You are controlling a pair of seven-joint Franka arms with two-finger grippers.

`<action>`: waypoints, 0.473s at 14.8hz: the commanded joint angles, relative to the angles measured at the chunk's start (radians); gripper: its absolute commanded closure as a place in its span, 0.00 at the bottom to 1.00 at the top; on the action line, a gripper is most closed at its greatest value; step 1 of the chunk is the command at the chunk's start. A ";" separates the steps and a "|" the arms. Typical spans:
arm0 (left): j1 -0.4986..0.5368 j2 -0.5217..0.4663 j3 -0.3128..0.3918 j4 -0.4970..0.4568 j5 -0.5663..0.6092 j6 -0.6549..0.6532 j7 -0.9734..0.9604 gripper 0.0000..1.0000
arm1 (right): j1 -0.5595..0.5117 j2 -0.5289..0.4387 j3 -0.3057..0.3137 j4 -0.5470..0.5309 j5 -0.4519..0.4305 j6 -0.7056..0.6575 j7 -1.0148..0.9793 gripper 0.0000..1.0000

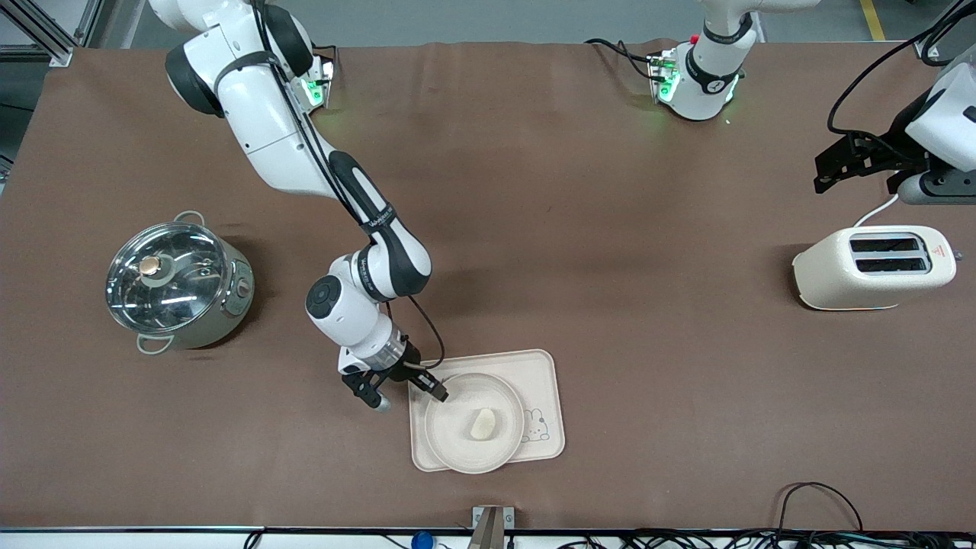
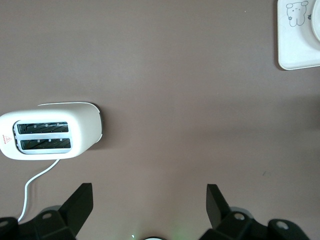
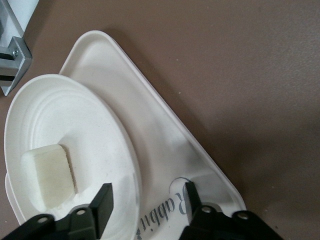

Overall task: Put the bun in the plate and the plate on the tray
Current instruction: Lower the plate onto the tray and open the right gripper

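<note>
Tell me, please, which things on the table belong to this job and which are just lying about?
Job: bun, lying in the plate; plate, resting on the tray; right tool, open at the plate's rim.

Lying about: lidded pot; toaster; left tool, open, waiting over the toaster's end.

Brown-covered table (image 1: pixel 579 252). Directly on it: lidded steel pot (image 1: pixel 177 286) toward the right arm's end, white toaster (image 1: pixel 875 267) toward the left arm's end. Tray (image 1: pixel 545 381) lies nearest the front camera.
</note>
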 commanded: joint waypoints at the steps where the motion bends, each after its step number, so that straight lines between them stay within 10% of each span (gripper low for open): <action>1: -0.004 0.018 -0.002 0.016 -0.015 0.001 0.014 0.00 | -0.012 -0.033 0.004 -0.018 -0.005 -0.072 0.011 0.01; 7: 0.005 0.009 -0.005 0.019 -0.003 -0.006 0.014 0.00 | -0.014 -0.103 -0.010 -0.030 -0.008 -0.169 0.073 0.01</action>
